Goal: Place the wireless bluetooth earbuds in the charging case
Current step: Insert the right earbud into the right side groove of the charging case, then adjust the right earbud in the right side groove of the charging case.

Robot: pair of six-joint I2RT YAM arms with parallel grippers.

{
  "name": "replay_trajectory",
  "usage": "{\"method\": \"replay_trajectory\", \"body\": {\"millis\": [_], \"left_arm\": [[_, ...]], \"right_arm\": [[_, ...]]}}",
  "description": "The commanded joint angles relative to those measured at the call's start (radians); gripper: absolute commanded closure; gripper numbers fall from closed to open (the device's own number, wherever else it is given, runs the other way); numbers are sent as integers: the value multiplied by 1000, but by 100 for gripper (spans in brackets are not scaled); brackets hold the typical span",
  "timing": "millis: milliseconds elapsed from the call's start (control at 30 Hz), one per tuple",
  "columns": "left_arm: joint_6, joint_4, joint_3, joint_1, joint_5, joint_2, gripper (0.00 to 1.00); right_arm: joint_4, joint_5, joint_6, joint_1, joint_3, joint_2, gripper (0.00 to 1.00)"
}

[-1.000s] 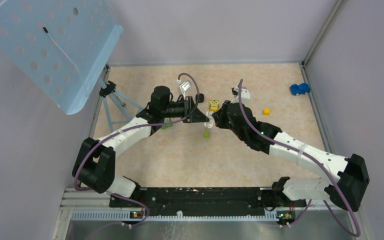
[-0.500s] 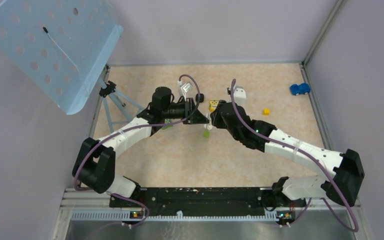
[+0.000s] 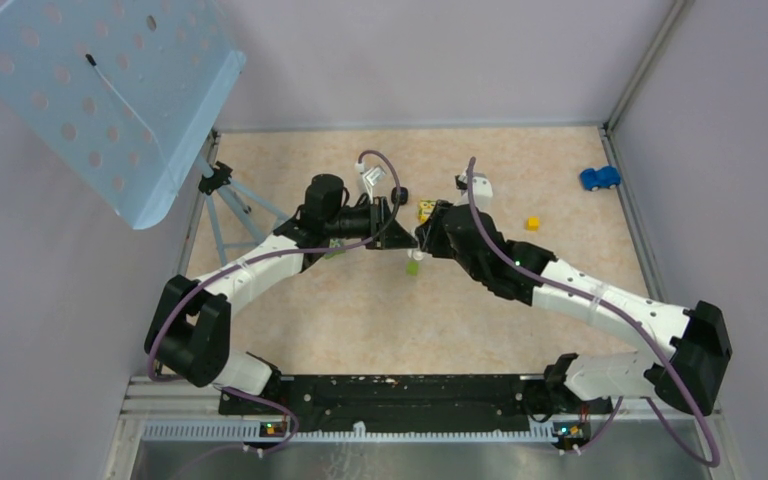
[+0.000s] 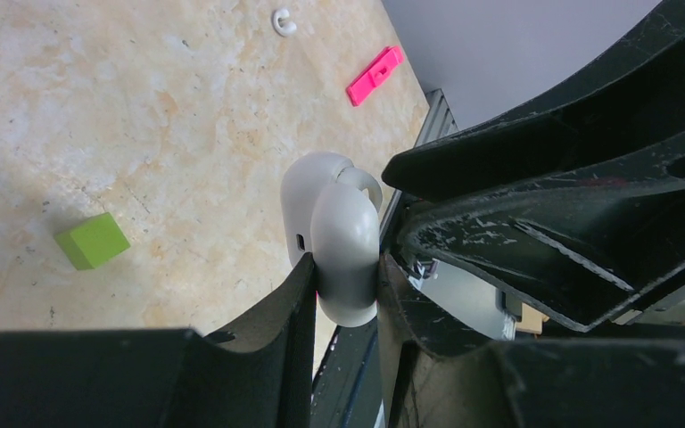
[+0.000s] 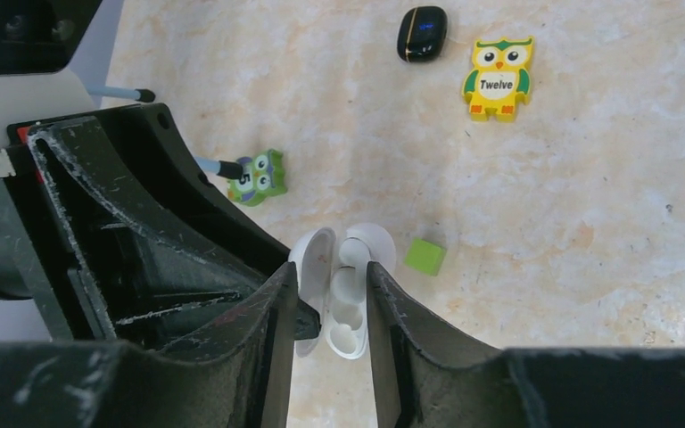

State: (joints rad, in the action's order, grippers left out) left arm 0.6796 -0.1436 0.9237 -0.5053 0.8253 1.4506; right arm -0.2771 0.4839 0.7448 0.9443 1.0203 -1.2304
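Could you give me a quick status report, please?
Left claw shut on open white charging case. Right claw open, poised at the case. Earbuds not discernible. Green cube nearby, nothing blocking.

We get bright, even light from above. In the top view the desk [image 3: 360, 310] carries soft, pale shadows under the arms [image 3: 260, 262], and the side walls [image 3: 720, 150] lean outward toward the frame edges. In the left wrist view the charging case [image 4: 343, 250] is smoothly shaded, darker low down, and the green cube [image 4: 92, 241] throws a small soft shadow. In both wrist views the near jaws blur at the bottom edge, while the lettering on the owl [image 5: 498, 78] reads sharp.
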Motion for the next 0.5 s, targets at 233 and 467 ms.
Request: {"method": "replay_trajectory", "body": {"millis": [233, 467], "left_arm": [[-20, 3, 38, -5, -5, -7, 100], [-23, 5, 44, -6, 0, -8, 100]], "right_arm": [[93, -144, 64, -50, -97, 77, 68], [102, -161, 59, -82, -88, 63, 80]]}}
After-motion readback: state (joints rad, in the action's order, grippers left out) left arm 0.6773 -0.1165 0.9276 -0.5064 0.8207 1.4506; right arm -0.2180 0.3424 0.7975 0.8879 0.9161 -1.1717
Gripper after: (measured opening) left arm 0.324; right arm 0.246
